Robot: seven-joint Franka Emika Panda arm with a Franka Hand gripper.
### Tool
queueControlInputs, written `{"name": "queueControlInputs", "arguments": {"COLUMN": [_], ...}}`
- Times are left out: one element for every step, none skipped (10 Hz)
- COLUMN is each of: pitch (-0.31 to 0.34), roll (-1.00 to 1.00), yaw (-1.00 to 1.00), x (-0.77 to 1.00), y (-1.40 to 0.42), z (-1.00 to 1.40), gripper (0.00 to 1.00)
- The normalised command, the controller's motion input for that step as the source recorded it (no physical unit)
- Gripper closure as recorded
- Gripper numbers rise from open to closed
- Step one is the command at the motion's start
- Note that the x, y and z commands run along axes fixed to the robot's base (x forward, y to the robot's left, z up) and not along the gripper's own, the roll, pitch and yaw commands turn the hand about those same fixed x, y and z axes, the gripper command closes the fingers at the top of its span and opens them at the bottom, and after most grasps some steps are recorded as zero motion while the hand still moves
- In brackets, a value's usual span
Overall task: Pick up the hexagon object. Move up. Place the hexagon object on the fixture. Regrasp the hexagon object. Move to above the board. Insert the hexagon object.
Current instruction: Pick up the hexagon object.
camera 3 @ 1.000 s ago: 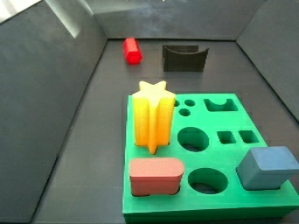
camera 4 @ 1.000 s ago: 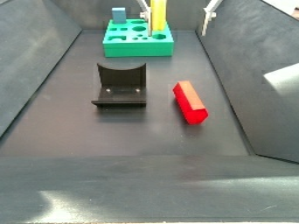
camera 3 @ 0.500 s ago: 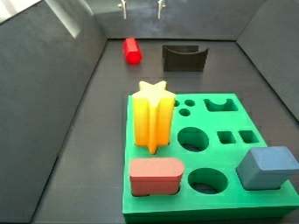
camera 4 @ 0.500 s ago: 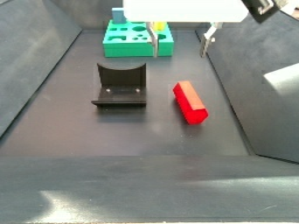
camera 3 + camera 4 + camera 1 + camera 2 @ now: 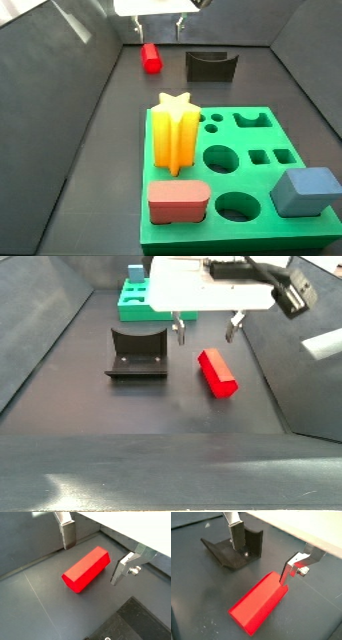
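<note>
Wrist views both show the small bright red hexagonal prism, the hexagon object (image 5: 86, 569), lying on its side on the dark grey floor, untouched. Above it hangs the gripper (image 5: 93, 552), its two flat silver fingers spread wide with nothing between them; one finger (image 5: 293, 566) is over the near end of the prism, its partner well off to one side. Just beside the prism stands the dark grey-black L-shaped fixture (image 5: 232, 548). In a side view, the large flat green board (image 5: 241, 180) lies well apart from the prism, carrying a tall yellow star block (image 5: 174, 131), a salmon-pink rounded block (image 5: 177, 201) and a blue block (image 5: 307, 191). The pick-up looks barely begun. To do it well, the gripper should centre over the prism's middle, with the fingers set across its narrow width, descend close to the floor, then close squarely on opposite flat faces.
</note>
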Motion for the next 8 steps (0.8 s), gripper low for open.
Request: {"name": "queueControlInputs", "arguments": {"pitch": [-0.137, -0.144, -0.131, -0.114, -0.114, -0.099, -0.099, 0.0], "roll": [0.08, 0.06, 0.08, 0.1, 0.09, 0.13, 0.12, 0.03], "yaw": [0.31, 0.3, 0.29, 0.26, 0.21, 0.19, 0.07, 0.01], "x": [-0.01, -0.02, -0.05, -0.09, -0.07, -0.09, -0.2, 0.0], "y": [0.0, 0.0, 0.0, 0.0, 0.0, 0.0, 0.0, -0.09], "z": [-0.58, -0.59, -0.58, -0.56, -0.62, -0.64, -0.51, 0.0], "gripper": [0.0, 0.0, 0.0, 0.0, 0.0, 0.0, 0.0, 0.0]}}
